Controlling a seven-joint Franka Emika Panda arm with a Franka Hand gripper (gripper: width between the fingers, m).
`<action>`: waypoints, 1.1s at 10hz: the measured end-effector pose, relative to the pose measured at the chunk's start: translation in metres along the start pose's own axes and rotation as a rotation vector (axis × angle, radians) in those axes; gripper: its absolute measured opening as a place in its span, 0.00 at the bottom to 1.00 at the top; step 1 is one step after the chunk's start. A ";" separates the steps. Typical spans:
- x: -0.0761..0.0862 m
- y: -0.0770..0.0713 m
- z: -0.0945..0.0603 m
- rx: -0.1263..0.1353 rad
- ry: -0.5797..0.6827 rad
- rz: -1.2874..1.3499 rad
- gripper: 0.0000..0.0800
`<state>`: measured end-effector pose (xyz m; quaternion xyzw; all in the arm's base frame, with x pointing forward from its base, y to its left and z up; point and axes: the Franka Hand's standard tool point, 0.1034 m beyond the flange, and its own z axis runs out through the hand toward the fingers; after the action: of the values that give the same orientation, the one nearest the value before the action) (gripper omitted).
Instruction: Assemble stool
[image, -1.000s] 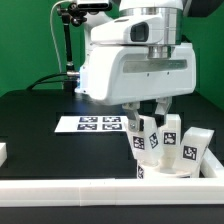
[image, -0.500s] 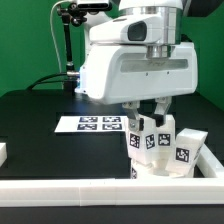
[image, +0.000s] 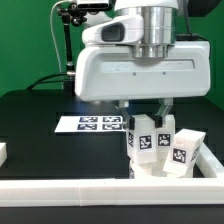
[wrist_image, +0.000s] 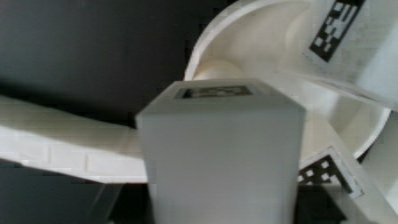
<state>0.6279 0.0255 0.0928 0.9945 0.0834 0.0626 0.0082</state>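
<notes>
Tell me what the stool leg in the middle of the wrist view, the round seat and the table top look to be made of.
Stool leg: probably white plastic, matte; flat, even faces with crisp edges.
Round seat: likely the same white plastic; smooth curved rim.
Table top: black and matte; material unclear, perhaps cloth or board.

wrist cam | stool leg (wrist_image: 222, 150): white block, close, centre, blurred mark on end face | round seat (wrist_image: 267, 45): just behind leg | white rail (wrist_image: 54, 125): beside leg | black table (wrist_image: 89, 40): beneath

Exterior view stands back; close wrist view shares the leg (image: 143, 140) (wrist_image: 222, 150).
</notes>
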 end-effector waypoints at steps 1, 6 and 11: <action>0.000 0.001 0.000 0.003 0.001 0.121 0.43; 0.006 0.007 0.003 -0.007 0.034 0.526 0.43; 0.005 0.005 0.003 0.007 0.032 0.828 0.43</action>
<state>0.6338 0.0218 0.0906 0.9429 -0.3235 0.0756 -0.0226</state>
